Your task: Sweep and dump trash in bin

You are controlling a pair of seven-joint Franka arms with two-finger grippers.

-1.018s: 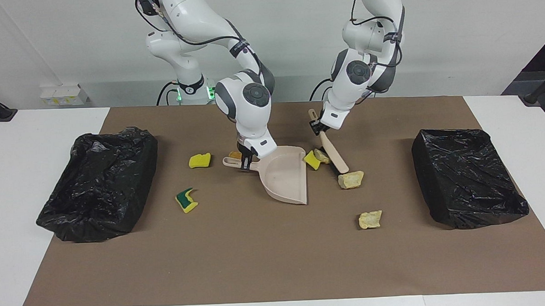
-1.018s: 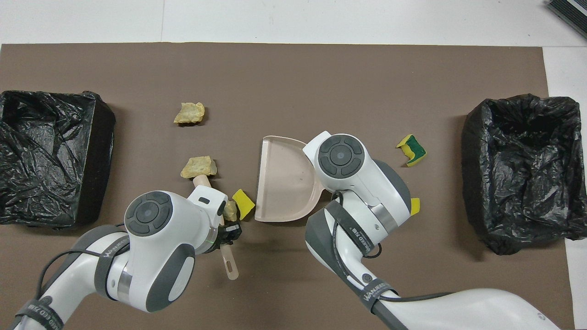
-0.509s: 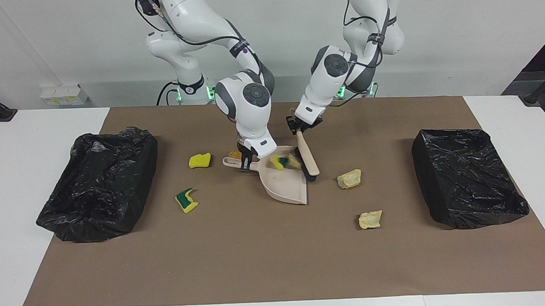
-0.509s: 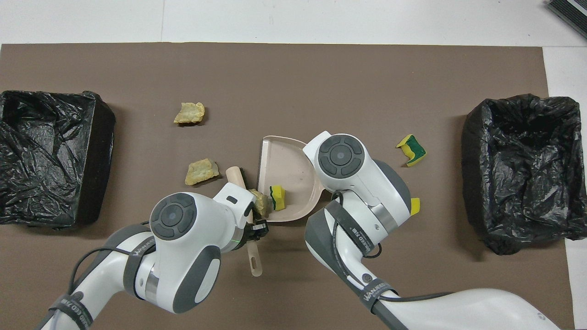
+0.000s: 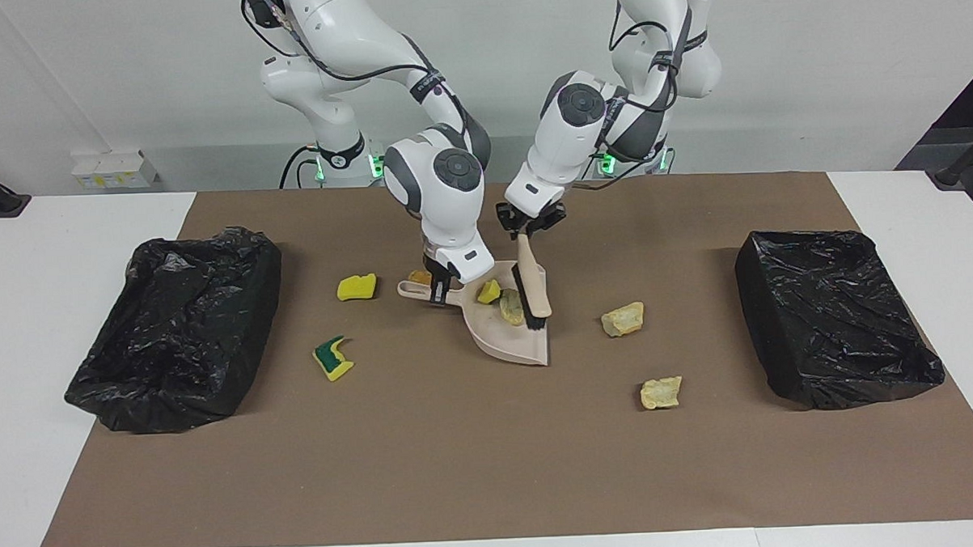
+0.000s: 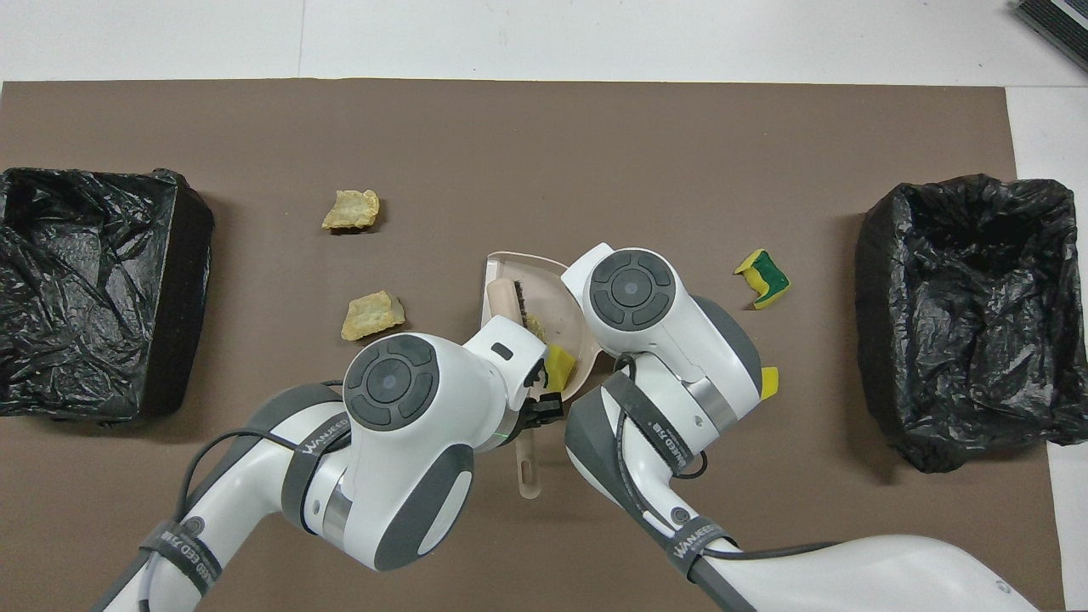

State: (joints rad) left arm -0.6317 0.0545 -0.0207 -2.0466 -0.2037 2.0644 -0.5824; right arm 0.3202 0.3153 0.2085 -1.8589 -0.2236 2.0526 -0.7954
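We see the right gripper (image 5: 439, 290) clamped on the smooth beige dustpan (image 5: 511, 333); the left gripper (image 5: 527, 226) grips the bristly brush (image 5: 533, 292) over it. One spongy and one crumbly scrap lie in the pan; five crumbly or foamy scraps (image 5: 622, 319) lie scattered around it.

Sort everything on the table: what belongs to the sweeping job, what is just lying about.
Job:
dustpan, held by right gripper
brush, held by left gripper
two scraps in pan
tan chunks
sponge pieces
bins

Lying about:
white box
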